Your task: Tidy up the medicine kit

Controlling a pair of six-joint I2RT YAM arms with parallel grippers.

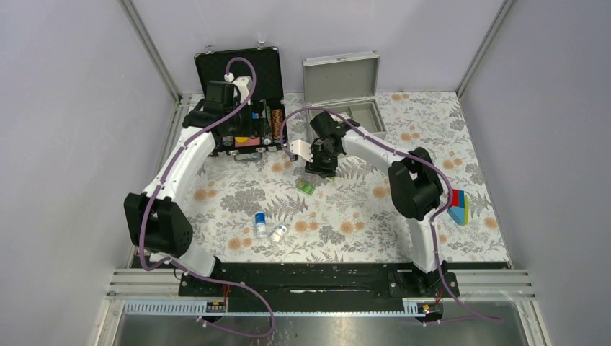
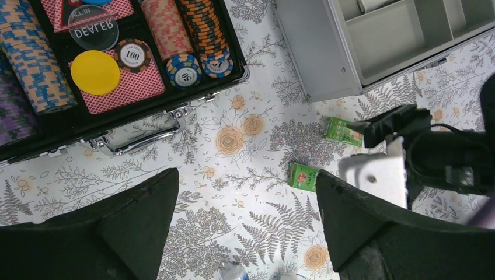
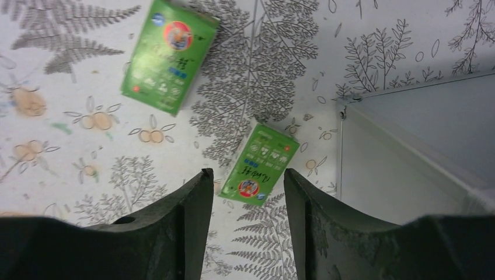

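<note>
1. The right fingers (image 3: 175, 233) are held roughly half open and pointed down at the counter (image 1: 360, 216). The near end of a small green box (image 3: 260, 165) is straddled by their tips. A thin gap is seen on either side, so nothing is gripped.
2. A second green box (image 3: 169, 55) is seen lying flat further out. It is apart from the first and turned at a different angle.
3. The medicine kit (image 1: 346, 115) is found just beside the right fingers, at the far edge of the counter. Its grey wall fills the right of the right wrist view. Its hinged lid is stood upright against the back wall, and the divided grey tray inside is laid open to view.
4. The left fingers (image 2: 128, 227) are spread wide and nothing is held between them. They are poised above bare floral counter, just in front of the metal handle of a black case (image 2: 76, 125).
5. The black case is set to the left of the kit with its lid raised. Rows of coloured poker chips, a yellow disc and a clear "DEALER" button are shown inside.
6. Two small bottles (image 1: 268, 228) are seen lying close together nearer the arm bases, well apart from the kit. A multi-coloured item (image 1: 459, 207) is placed at the counter's right edge.
</note>
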